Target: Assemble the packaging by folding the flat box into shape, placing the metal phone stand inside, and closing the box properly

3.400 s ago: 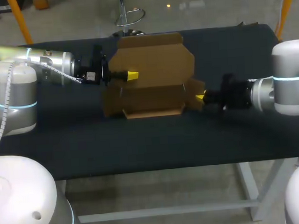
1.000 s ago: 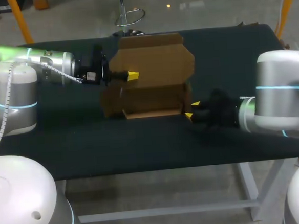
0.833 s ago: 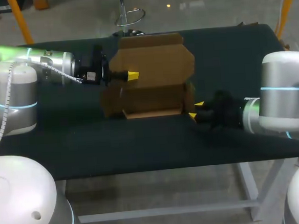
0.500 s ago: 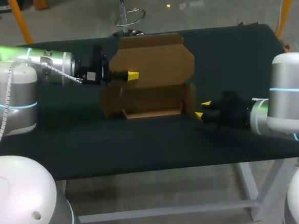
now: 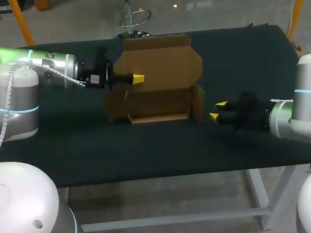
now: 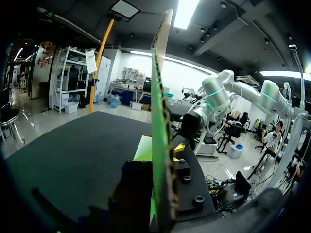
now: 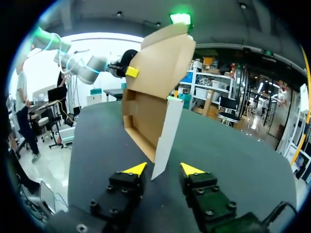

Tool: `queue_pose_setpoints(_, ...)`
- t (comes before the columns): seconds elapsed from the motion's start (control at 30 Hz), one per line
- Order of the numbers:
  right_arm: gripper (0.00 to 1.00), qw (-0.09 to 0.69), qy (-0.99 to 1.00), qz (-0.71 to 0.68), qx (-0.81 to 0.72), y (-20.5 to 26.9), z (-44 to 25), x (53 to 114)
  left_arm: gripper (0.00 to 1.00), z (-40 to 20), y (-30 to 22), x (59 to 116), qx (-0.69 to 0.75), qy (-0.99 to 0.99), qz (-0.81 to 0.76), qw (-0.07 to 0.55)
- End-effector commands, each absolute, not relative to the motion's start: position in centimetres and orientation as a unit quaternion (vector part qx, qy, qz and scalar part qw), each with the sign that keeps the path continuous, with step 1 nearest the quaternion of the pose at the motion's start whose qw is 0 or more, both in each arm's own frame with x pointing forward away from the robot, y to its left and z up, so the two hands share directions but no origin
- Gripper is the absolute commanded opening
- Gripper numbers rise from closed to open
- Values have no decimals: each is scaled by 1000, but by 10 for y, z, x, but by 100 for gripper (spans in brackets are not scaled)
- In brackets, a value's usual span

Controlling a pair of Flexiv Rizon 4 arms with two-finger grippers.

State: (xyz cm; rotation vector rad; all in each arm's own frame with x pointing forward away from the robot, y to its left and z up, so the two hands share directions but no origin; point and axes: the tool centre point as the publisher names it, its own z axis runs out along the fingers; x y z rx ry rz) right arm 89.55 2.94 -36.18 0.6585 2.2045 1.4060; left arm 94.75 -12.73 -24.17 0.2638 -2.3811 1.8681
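- While my left gripper [image 5: 137,78] clamps the raised lid of the brown cardboard box [image 5: 162,62], upper centre,
- my right gripper [image 5: 217,110], lower right, stands spread and empty.

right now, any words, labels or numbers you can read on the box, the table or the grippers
Cardboard box: plain brown on every face that shows, no print.
Table: dark cover, no text.
Left gripper: a small pale patch on its body, too small to read.
Right gripper: no text shows.
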Motion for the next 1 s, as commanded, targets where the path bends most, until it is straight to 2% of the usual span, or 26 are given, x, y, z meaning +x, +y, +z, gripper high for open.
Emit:
queue_pose_setpoints(0.03,46,221,795,514,235,23,-361,895,0,-246,-128,948,86,-783,613,53)
queue_pose_setpoints(1.0,47,205,801,515,225,43,-365,919,0,-249,-121,940,75,-788,609,45)
